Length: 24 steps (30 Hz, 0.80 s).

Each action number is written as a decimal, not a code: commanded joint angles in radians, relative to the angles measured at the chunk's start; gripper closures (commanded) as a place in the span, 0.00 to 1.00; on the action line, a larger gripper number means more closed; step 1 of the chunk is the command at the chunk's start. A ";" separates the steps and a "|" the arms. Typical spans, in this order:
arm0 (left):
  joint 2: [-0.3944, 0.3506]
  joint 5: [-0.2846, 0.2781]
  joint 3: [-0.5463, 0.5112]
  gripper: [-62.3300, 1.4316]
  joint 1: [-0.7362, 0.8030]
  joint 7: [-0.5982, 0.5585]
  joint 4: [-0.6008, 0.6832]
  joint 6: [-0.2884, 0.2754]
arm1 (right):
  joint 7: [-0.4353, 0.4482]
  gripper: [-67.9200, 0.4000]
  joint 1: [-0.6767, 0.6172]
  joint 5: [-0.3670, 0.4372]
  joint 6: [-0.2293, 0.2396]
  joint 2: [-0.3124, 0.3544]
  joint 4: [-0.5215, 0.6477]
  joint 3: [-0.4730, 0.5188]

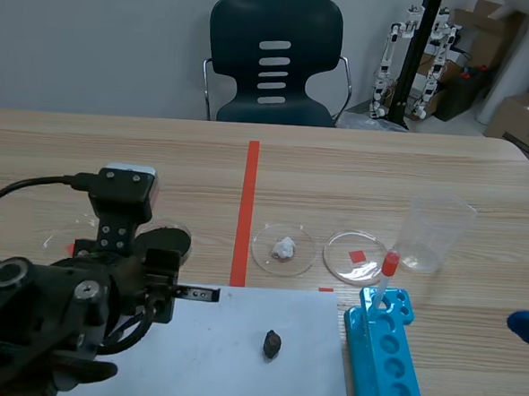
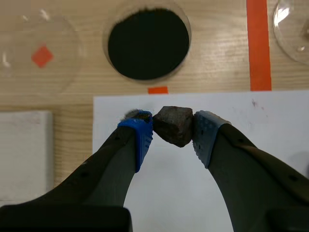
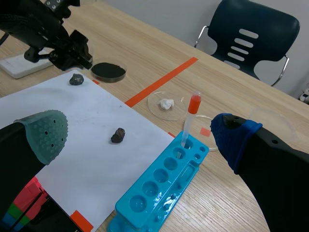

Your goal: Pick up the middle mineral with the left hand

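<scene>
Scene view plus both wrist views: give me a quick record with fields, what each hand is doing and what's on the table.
left hand: shut on the brown mineral, pads on both its sides, over the white paper
right hand: open, nothing between its pads
other mineral: dark, lying loose on the paper
dishes: one of black powder, one with a white lump
rack: blue, one red-capped tube upright in it

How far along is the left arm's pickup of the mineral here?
Approach and grasp look done: the left gripper is shut on the brown mineral, pinched from both sides. In hand: the hold. Under way: the lift; a clear raise off the white paper shows.
</scene>
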 commanded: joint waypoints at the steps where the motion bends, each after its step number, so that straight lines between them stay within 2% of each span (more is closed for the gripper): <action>1: -0.042 0.004 -0.005 0.84 0.019 -0.053 0.040 -0.045 | 0.011 0.08 0.001 0.007 0.000 0.003 0.010 0.002; 5: -0.140 0.003 -0.043 0.84 0.091 -0.148 0.122 -0.151 | 0.011 0.08 0.001 0.007 0.000 0.003 0.010 0.002; 7: -0.179 0.003 -0.077 0.84 0.133 -0.184 0.163 -0.182 | 0.011 0.08 0.001 0.007 0.000 0.003 0.010 0.002; 12: -0.262 0.000 -0.209 0.84 0.278 -0.283 0.280 -0.304 | 0.011 0.08 0.001 0.007 0.000 0.003 0.010 0.002; 16: -0.298 0.000 -0.309 0.84 0.447 -0.475 0.351 -0.410 | 0.011 0.08 0.001 0.007 0.000 0.003 0.010 0.002; 22: -0.364 0.000 -0.346 0.84 0.658 -0.782 0.362 -0.421 | 0.011 0.08 0.001 0.007 0.000 0.003 0.010 0.002; 24: -0.366 0.000 -0.346 0.84 0.701 -0.838 0.378 -0.421 | 0.011 0.08 0.001 0.007 0.000 0.003 0.010 0.002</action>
